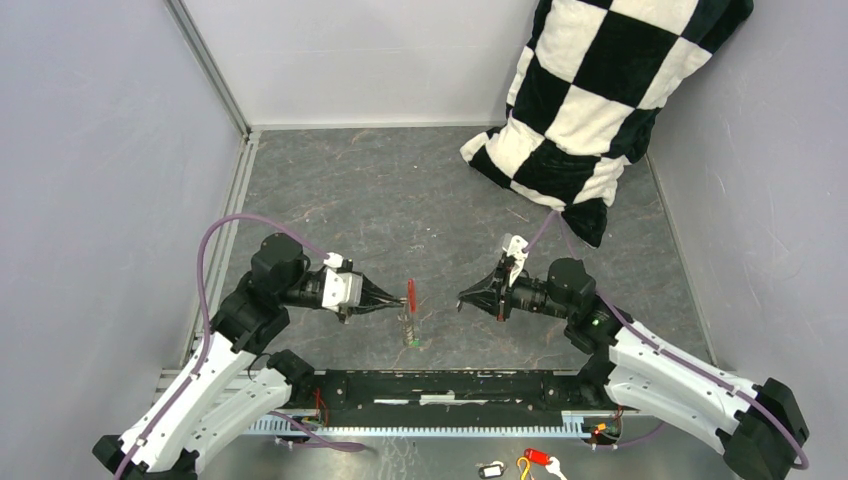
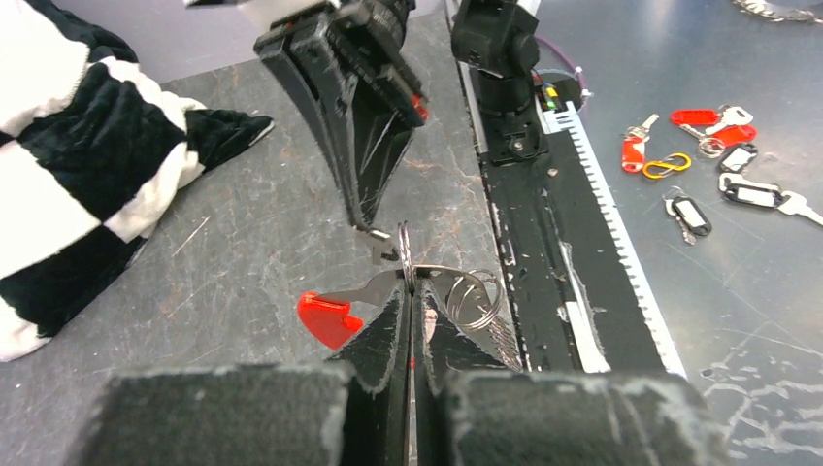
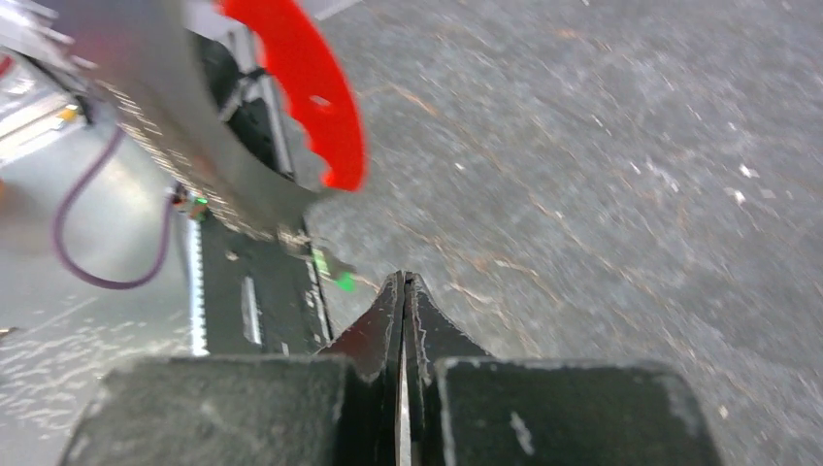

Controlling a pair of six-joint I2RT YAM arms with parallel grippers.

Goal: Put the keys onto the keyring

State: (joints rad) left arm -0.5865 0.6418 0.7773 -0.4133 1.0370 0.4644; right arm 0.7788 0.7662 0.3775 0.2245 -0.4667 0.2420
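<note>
My left gripper (image 1: 397,305) is shut on the keyring (image 1: 408,328), pinching a thin wire ring edge-on between its fingertips in the left wrist view (image 2: 406,254). The long red key (image 1: 411,293) sticks up from the ring; its red head (image 2: 325,316) lies left of my left gripper (image 2: 410,291). More silver loops (image 2: 474,296) hang to the right. A small green key (image 1: 419,345) dangles at the chain's low end, above the table. My right gripper (image 1: 462,303) is shut on a small silver piece, a short way right of the keyring. In the right wrist view the red key (image 3: 312,89) and green key (image 3: 343,282) are blurred beyond my right gripper (image 3: 404,280).
A black-and-white checked pillow (image 1: 600,90) lies at the back right corner. The black base rail (image 1: 460,390) runs along the near edge. Spare keys and tags (image 2: 704,136) lie off the table beyond the rail, among them a red tag with a yellow loop (image 1: 537,459).
</note>
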